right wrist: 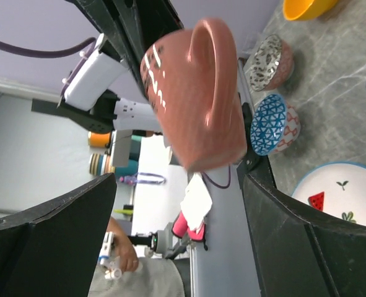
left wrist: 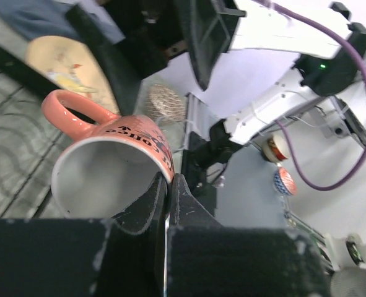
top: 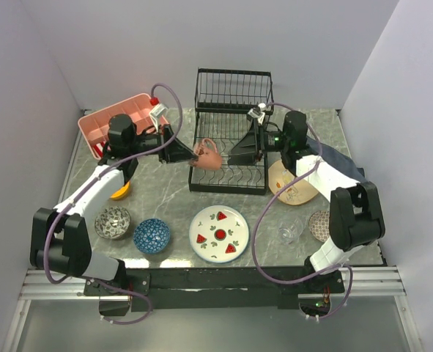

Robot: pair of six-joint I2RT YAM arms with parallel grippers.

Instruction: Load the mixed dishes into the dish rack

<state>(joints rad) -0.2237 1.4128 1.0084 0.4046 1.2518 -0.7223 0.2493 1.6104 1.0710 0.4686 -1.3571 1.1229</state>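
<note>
Terracotta cup (top: 206, 155) over dish rack (top: 234, 92), rim in closed left end effector (top: 190, 155), right end effector (top: 233, 155) wide

Over the front slots of the dish rack (top: 229, 188) the room is crowded. The left pincer (top: 191, 155) clamps the terracotta cup (top: 207, 155) there, and the right pincer (top: 234, 152), fingers spread wide, faces the cup from just beside it. The rack's taller back section lies open from above. On the tabletop (top: 166, 198) a bare strip runs between the rack and the watermelon plate (top: 219, 233). The cream plate (top: 286, 191) crowds the rack's right side, and the pink tray (top: 121, 121) stands near its left.
</note>
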